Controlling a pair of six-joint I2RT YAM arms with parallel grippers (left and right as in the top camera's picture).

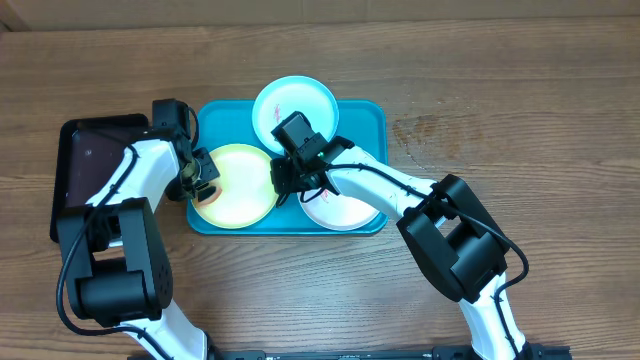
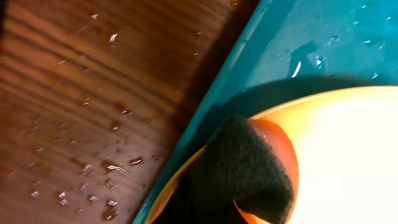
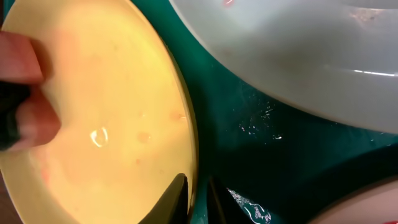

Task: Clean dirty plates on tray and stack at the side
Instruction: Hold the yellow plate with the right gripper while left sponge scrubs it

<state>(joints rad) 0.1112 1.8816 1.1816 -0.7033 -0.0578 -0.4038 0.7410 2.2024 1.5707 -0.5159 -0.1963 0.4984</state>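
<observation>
The turquoise tray (image 1: 365, 115) holds three plates: light blue (image 1: 295, 100) at the back, yellow-green (image 1: 240, 190) at front left, white (image 1: 345, 210) at front right. The blue and white ones show small red smears. My left gripper (image 1: 200, 178) is at the yellow-green plate's left rim, shut on a black-and-orange sponge (image 2: 249, 168) that presses on the plate (image 2: 348, 149). My right gripper (image 1: 288, 178) is closed on that plate's right rim (image 3: 186, 124), one finger inside and one outside (image 3: 196, 183). The sponge also shows in the right wrist view (image 3: 22, 93).
A smaller black tray (image 1: 95, 165) lies left of the turquoise tray, under my left arm. Water droplets sit on the wooden table (image 2: 87, 168) by the tray's edge (image 2: 249, 56). The light blue plate (image 3: 298, 56) is close to my right gripper.
</observation>
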